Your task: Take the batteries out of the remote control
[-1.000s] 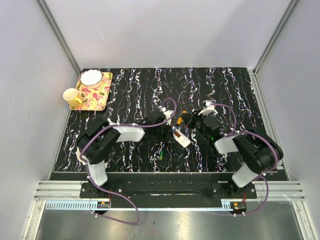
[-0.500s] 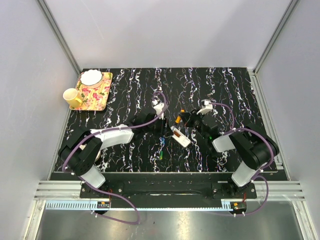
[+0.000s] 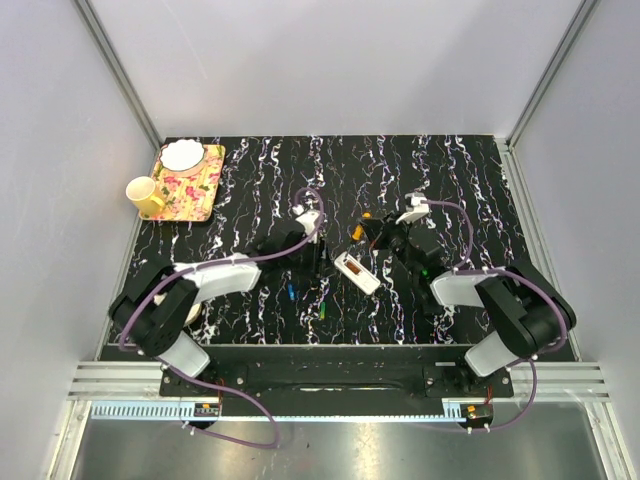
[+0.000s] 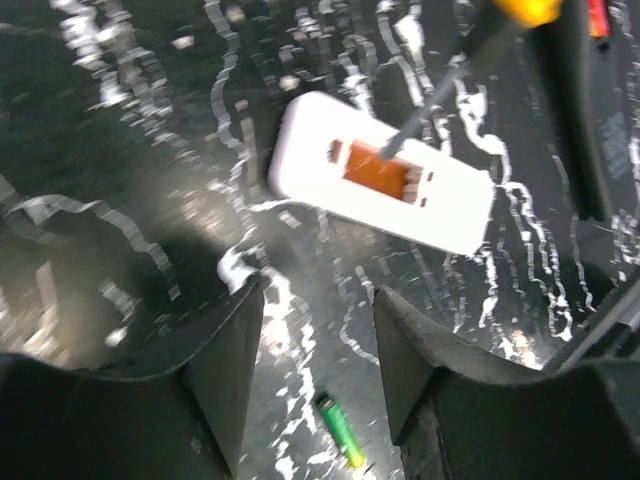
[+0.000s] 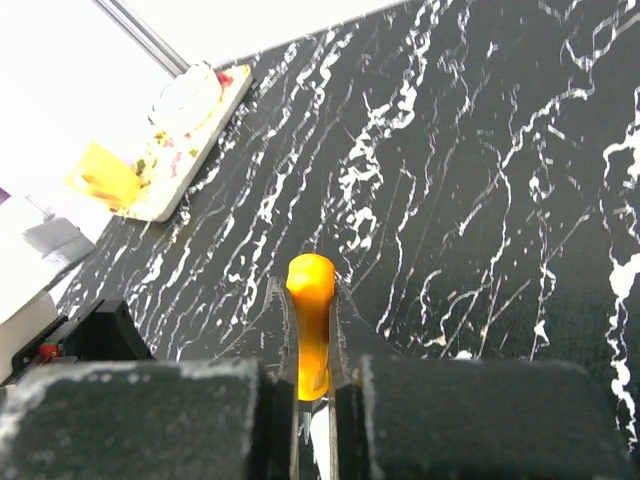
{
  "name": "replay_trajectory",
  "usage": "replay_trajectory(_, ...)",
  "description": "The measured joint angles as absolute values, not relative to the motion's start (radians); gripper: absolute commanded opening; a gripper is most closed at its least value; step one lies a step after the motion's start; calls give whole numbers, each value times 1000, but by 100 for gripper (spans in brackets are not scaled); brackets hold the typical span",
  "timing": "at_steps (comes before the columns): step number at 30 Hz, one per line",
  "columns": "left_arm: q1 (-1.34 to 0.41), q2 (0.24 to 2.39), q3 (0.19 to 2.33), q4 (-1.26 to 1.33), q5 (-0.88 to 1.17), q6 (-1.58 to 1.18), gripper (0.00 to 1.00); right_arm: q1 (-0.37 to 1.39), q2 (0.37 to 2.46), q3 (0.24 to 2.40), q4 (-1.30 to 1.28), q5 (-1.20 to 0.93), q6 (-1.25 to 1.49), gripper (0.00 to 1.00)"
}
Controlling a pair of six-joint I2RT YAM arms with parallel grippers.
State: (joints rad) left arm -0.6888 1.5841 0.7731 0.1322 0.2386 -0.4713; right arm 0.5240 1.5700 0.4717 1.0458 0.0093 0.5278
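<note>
Lying flat on the black marbled tabletop (image 3: pixel 470 180), the white remote control (image 4: pixel 450 205) has its compartment open upward, and no battery sits inside it. A green battery (image 4: pixel 340 432) and a blue battery (image 3: pixel 289 292) lie loose on the tabletop, near the remote control but apart from it. The right gripper (image 5: pixel 312 395) has its fingers clamped on the orange handle of a screwdriver (image 5: pixel 310 300), whose thin tip reaches the compartment edge. The left gripper (image 4: pixel 315 370) hovers just beside the remote control with its fingers apart and empty.

I judge each battery to be light, stiff and smooth, so it will roll and can slip from a loose grip. Neither is seated any more; it is better to take hold across the middle. The remote control is also light and may slide when pushed.
</note>
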Motion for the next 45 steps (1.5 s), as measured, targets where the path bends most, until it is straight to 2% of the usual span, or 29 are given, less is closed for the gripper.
replay_trajectory(1, -685, 1565, 760, 118, 216, -471, 47, 524, 1546, 472, 1033, 10, 519, 0)
replay_trajectory(3, -677, 1501, 739, 49, 131, -477, 28, 524, 1503, 472, 1008, 10, 505, 0)
replay_trajectory(5, -673, 1434, 744, -54, 9, -505, 17, 524, 1468, 472, 987, 11, 491, 0)
replay_trajectory(6, -672, 1411, 755, -109, -53, -529, 16, 524, 1455, 472, 980, 11, 484, 0)
replay_trajectory(14, -664, 1312, 771, -560, -439, -856, 16, 524, 1444, 468, 935, 11, 459, 0)
replay_trajectory(19, -647, 1277, 649, -715, -518, -1032, 15, 524, 1444, 457, 933, 10, 451, 0)
replay_trajectory(30, -641, 1370, 645, -662, -537, -1039, 9, 524, 1441, 445, 931, 10, 450, 0)
replay_trajectory(39, -647, 1391, 671, -600, -478, -1003, 10, 524, 1372, 442, 890, 11, 441, 0)
replay_trajectory(45, -649, 1393, 691, -628, -464, -984, 27, 522, 1277, 441, 810, 62, 401, 0)
